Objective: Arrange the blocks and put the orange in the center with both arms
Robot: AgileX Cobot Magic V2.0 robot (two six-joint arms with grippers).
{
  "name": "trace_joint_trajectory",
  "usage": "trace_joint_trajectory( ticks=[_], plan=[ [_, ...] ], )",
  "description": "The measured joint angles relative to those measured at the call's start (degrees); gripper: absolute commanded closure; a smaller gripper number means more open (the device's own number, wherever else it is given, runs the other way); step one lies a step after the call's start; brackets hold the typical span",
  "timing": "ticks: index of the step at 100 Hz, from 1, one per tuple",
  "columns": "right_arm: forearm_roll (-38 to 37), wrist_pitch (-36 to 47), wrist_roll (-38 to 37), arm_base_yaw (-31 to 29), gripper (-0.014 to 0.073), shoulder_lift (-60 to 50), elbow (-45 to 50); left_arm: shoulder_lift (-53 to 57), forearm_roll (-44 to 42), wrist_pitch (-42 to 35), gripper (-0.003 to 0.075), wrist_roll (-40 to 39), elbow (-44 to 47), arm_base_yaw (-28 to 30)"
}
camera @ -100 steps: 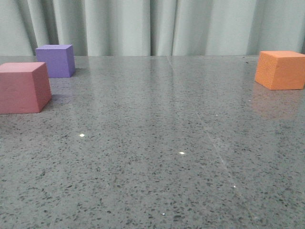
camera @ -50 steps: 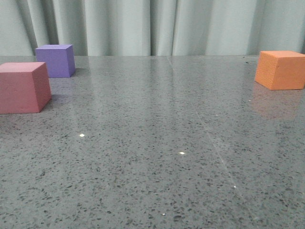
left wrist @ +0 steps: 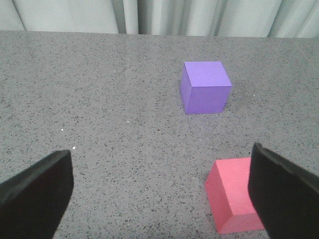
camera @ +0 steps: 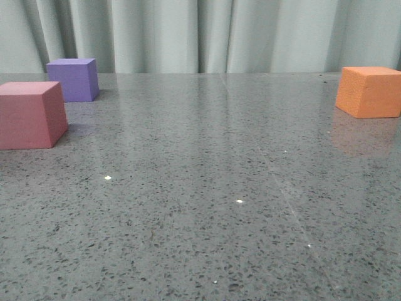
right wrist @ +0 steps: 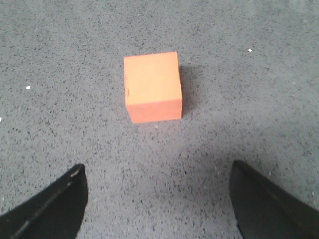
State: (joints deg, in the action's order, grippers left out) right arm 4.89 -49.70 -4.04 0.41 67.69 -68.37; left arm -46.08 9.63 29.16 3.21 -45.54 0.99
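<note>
Nothing has shifted on my front feed over the last second: all three cubes sit where they sat, and neither arm shows in that view.

Taking the orange cube (camera: 369,91) as my reference, it rests flat on the speckled grey table (camera: 207,188) at the far right, close to the pale curtain (camera: 200,34). The pink cube (camera: 31,115) is well apart from it, across the table at the left edge, and the purple cube (camera: 74,79) stands just behind the pink one, nearer the curtain, with a small gap between the two.

From my left wrist camera, the left gripper (left wrist: 162,194) has its jaws spread wide and holds nothing; the pink cube (left wrist: 233,194) lies just inside one finger (left wrist: 284,196), the purple cube (left wrist: 206,86) farther out.

From my right wrist camera, the right gripper (right wrist: 157,201) is likewise spread wide and empty, hanging above the table with the orange cube (right wrist: 152,93) ahead of its fingers (right wrist: 50,206), untouched.
</note>
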Motion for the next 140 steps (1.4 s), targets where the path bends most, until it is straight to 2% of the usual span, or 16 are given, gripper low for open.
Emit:
trace_joint_trajectory(
  ticks=[31,56,140],
  plan=[
    [0.0,-14.19,0.0,0.24,0.0012,20.05,-21.25,0.0,0.0,0.0,0.004,0.0,0.0,0.0],
    [0.13,-19.29,0.97,0.82,0.0012,30.75,-31.48,0.0,0.0,0.0,0.0039,0.0,0.0,0.0],
    [1.18,-18.41,4.71,0.82,0.0012,40.26,-33.05,0.0,-0.21,0.0,0.004,0.0,0.0,0.0]
  ],
)
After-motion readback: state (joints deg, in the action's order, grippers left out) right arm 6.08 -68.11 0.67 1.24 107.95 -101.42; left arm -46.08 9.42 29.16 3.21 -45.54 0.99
